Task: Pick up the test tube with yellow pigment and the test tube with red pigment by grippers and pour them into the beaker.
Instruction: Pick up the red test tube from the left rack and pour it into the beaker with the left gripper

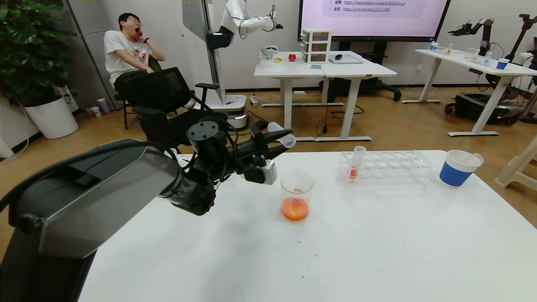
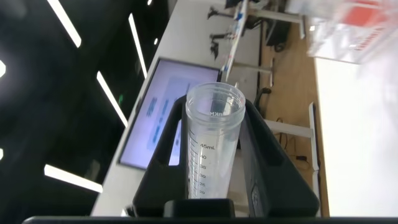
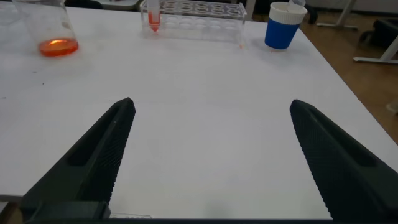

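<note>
On the white worktop [image 1: 335,251], the beaker [image 1: 296,196] already holds orange-red liquid, with the clear rack [image 1: 386,165] beyond it keeping one test tube with red pigment [image 1: 355,165] upright. Above and beside the beaker, the left gripper [image 1: 279,142] is clamped on an emptied-looking clear tube [image 2: 211,146], tipped near level. The right gripper [image 3: 208,155] hangs low over bare worktop, jaws spread wide, holding nothing. Judgement: one pour is finished; next, return this tube and fetch the remaining red one.
</note>
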`<state>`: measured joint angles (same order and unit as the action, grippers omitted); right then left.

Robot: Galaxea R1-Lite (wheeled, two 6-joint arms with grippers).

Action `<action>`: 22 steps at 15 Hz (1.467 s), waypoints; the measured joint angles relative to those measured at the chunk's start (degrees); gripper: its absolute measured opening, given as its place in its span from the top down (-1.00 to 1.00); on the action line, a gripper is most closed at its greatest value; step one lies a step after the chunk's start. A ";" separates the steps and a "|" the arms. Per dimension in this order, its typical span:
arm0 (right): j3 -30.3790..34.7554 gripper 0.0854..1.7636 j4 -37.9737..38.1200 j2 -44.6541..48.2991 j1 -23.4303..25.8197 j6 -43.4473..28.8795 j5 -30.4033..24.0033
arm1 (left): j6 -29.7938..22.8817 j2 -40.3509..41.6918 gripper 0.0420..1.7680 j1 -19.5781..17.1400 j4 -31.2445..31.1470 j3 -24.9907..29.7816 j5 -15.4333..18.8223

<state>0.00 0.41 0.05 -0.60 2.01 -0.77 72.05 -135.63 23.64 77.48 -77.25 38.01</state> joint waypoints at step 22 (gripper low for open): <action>0.00 -0.97 0.02 0.00 0.00 0.00 0.00 | -73.25 30.15 0.46 -7.70 -25.26 20.09 -56.86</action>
<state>0.00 0.44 0.05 -0.60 2.01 -0.77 -1.21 -105.49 15.93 52.22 -57.16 -18.85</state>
